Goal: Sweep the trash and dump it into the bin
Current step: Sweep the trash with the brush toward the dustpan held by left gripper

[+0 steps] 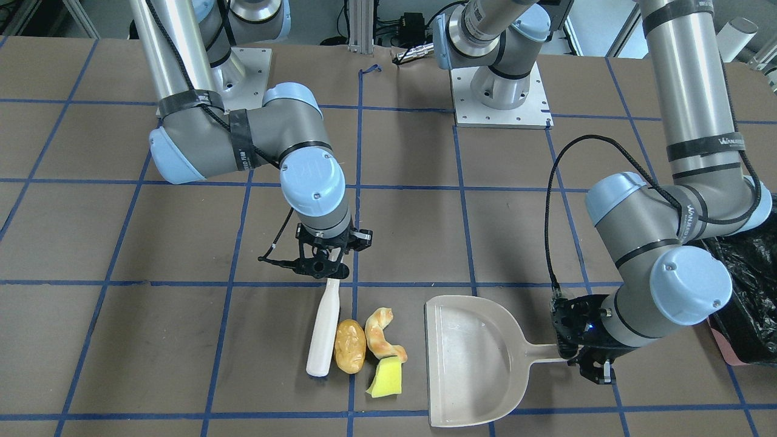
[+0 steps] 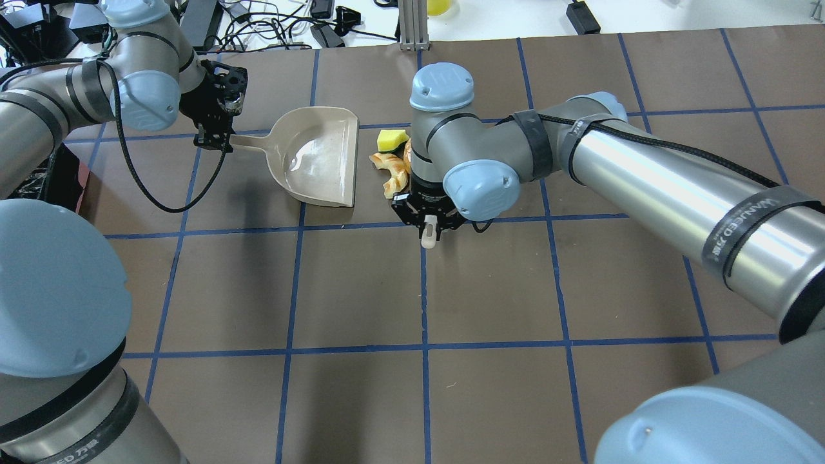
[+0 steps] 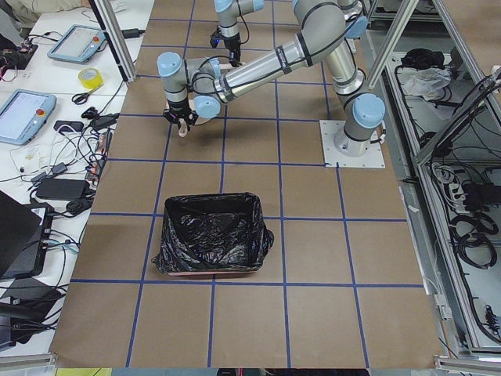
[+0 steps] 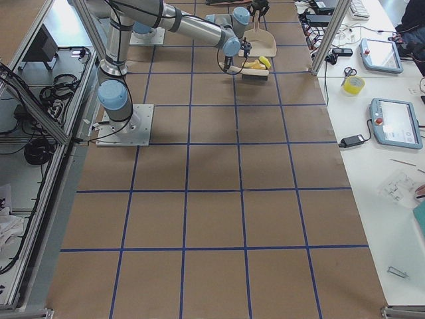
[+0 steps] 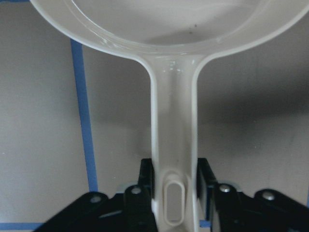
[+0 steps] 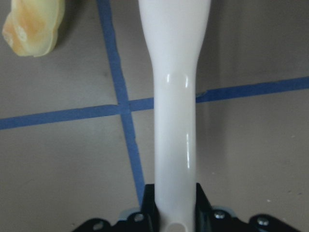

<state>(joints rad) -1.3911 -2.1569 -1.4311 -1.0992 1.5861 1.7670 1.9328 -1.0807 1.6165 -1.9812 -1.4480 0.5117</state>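
Front view, L to R: right arm (image 1: 267, 139) bent at the elbow, wrist pointing down at the counter (image 1: 182, 243). Right pincer (image 1: 331, 266) pinches the thin end of a white sweeper (image 1: 320, 340), which lies slanted on the counter, broad end toward the cam. Right wrist cam shows the jaws pressed on both sides of that handle.

Potato-like lump (image 1: 350, 346) touches the sweeper's side. Twisted strip (image 1: 382, 334) is just beside it, and the yellow wedge (image 1: 386, 377) touches the strip's end. All three lie betw. the sweeper and the beige dustpan (image 1: 467, 358), whose open edge faces them, near but apart.

Left arm (image 1: 668, 218) has its wrist low and turned sideways. Left pincer (image 1: 583, 358) clamps the dustpan's handle end; left wrist cam shows the handle squeezed betw. the jaws.

Bin (image 3: 211, 235) is cut off at the front view's right edge. Only the left side view shows it whole, black-lined and well apart from the trash. In the overhead view the right wrist mostly hides the lump.
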